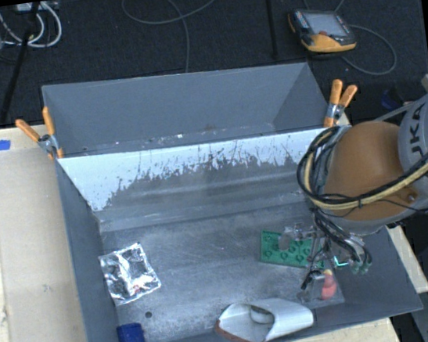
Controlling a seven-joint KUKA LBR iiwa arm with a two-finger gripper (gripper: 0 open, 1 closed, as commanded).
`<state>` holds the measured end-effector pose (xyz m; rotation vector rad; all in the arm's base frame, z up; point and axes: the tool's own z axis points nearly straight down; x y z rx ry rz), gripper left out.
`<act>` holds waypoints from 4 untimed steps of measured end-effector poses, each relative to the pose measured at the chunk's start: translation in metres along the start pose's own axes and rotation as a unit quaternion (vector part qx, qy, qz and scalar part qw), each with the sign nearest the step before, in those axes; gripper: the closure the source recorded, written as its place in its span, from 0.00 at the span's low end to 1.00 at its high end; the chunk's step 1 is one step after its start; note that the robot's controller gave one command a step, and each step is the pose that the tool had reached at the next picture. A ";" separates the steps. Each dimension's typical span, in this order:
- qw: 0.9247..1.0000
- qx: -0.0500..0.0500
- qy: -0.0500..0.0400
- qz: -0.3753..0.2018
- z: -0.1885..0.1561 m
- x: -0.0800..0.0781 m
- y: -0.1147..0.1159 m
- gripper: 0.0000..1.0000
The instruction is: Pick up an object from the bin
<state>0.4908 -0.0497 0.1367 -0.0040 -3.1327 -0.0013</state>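
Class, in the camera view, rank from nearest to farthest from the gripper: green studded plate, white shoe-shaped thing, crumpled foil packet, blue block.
1. Green studded plate, just left of the gripper.
2. White shoe-shaped thing, by the near wall.
3. Crumpled foil packet and blue block, far left: too close to call.

The bin (208, 238) is matt grey sheet metal, its back wall scuffed and speckled. The crumpled foil wrapper (131, 273) is shiny and creased. The green studded plate (280, 248) looks like smooth plastic. The wrist's orange cover (367, 160) is smooth, faintly glossy.
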 end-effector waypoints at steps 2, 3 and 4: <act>0.949 0.001 -0.005 -0.315 0.068 -0.065 -0.042 0.00; 0.949 0.002 -0.007 -0.314 0.063 -0.066 -0.042 1.00; 0.950 0.003 -0.008 -0.311 -0.098 -0.044 -0.029 1.00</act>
